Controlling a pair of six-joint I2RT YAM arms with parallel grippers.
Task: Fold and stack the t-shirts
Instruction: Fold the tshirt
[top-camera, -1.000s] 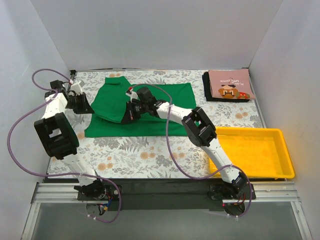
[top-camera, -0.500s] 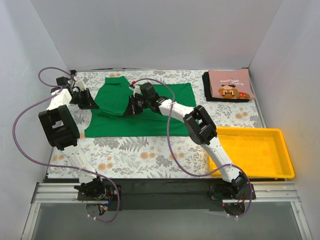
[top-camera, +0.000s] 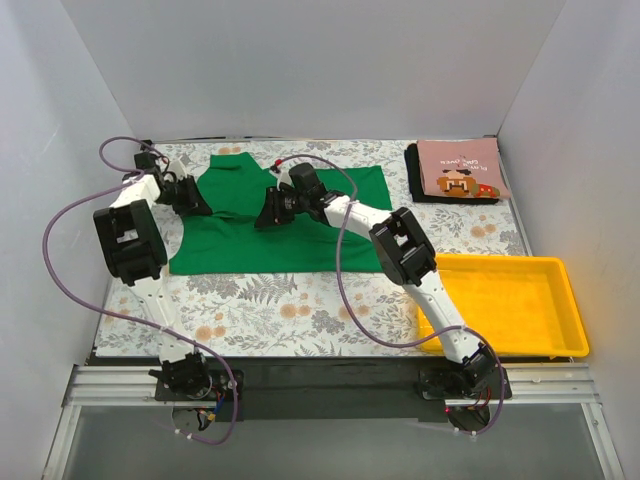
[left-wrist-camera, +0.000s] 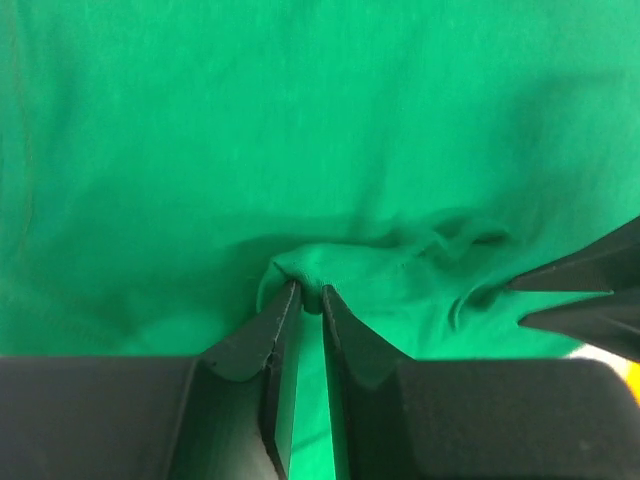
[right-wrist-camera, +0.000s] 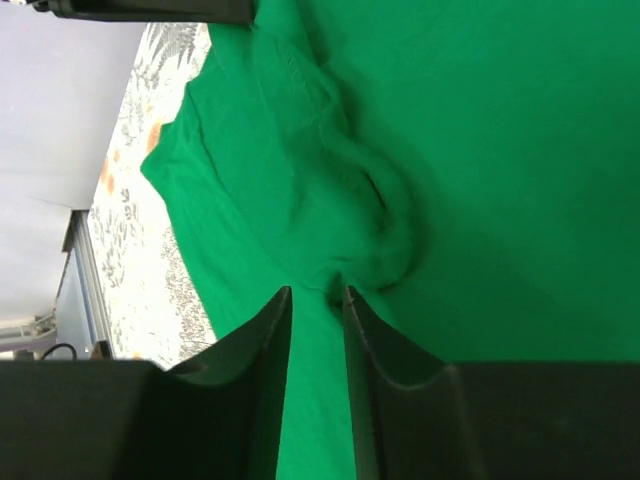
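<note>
Cloth is the trouble from the top camera: the green t-shirt (top-camera: 290, 245) bunches up where both arms meet it, so the fingertips are lost against it. The left arm runs up the left side, its left gripper (top-camera: 192, 200) at the shirt's far left edge. The right arm stretches diagonally across, its right gripper (top-camera: 270, 213) down on the shirt's far middle. The shirt's near hem lies straight, with bare floral table (top-camera: 300, 310) in front. A pink t-shirt (top-camera: 460, 170) sits folded on a black t-shirt (top-camera: 418, 185) in the far right corner, and the yellow tray (top-camera: 500, 300) is near right. Both are well apart from the green one.

From the left wrist, green fills nearly everything. The fingers are slightly parted, letting go of a small raised fold. Two dark points are cut off at the right edge; they are the right gripper's fingertips.

From the right wrist, the fingers are opening over a rumpled ridge of the same shirt, whose edge and the table show at the left.
</note>
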